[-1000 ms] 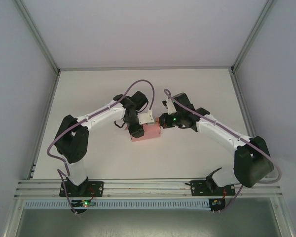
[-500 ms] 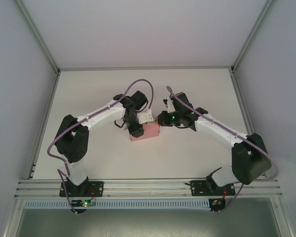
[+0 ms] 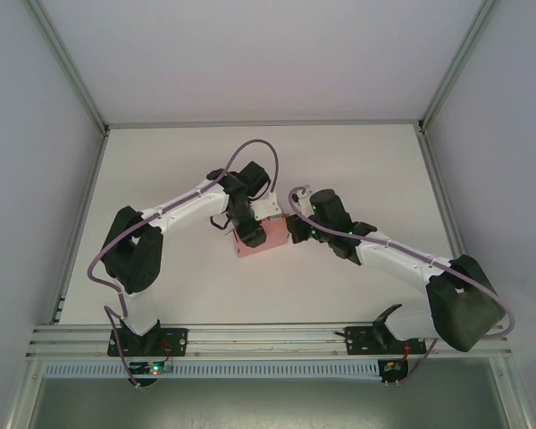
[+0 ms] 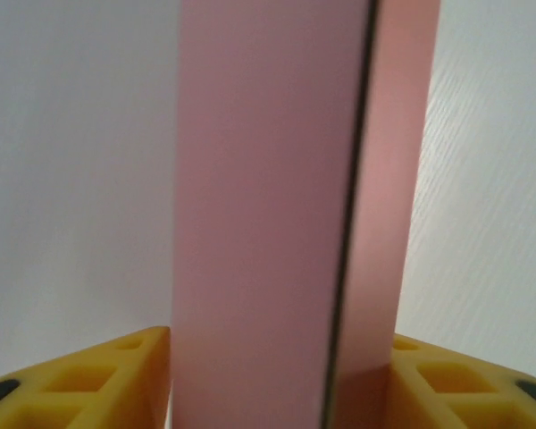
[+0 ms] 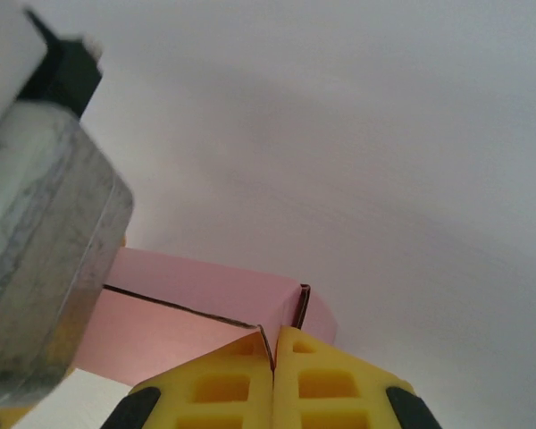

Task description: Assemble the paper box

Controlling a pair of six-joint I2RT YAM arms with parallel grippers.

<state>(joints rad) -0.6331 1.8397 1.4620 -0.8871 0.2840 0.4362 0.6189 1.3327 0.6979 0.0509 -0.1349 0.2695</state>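
- Left wrist: the paper box (image 4: 268, 223) sits loosely between the left gripper's (image 4: 281, 362) yellow fingers, its ends cropped.
- Right wrist: the right gripper (image 5: 274, 350) is closed, tips touching the box's corner; a pinched flap is unclear.
- Top external: the box lies mid-table (image 3: 357, 161), partly hidden by both wrists.

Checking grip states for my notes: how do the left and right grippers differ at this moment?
The left gripper has its fingers apart, one on each side of the paper box; the right gripper has its fingers pressed together. The left gripper straddles the box, while the right gripper only meets its edge with its tips. Both have yellow fingers.
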